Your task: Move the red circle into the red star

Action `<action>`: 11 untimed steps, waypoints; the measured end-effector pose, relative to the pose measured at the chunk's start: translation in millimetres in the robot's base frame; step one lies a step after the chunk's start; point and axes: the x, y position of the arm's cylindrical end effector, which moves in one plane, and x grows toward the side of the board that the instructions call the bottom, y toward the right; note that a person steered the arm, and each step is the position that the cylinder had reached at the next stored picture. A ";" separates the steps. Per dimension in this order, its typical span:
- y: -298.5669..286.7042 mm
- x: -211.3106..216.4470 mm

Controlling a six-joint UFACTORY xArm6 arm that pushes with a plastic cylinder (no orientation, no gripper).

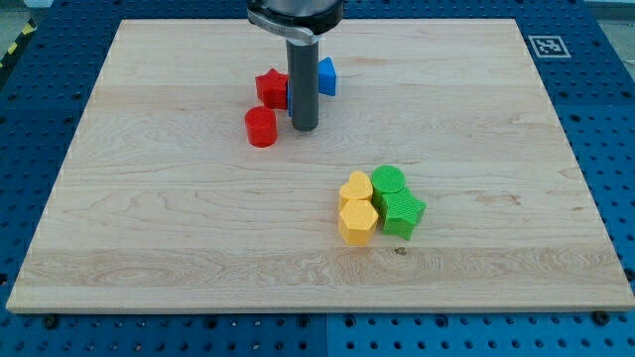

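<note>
Positioned upper centre, my tip (304,128) held nothing, just right of the red circle (261,127), below the red star (271,88).

And here's the arm, or the little of it that shows: a straight dark grey rod, smooth and round, with a soft sheen down its left side. At the view's top it runs up into a wider black collar with a pale, silvery rim curving round it. The rod keeps one width all the way down to my tip (304,127), cut flat and blunt. No cables, screws or markings show.
</note>
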 end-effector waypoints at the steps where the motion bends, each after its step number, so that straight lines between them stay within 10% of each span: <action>1: -11.5 23.0; 11: -54.9 12.3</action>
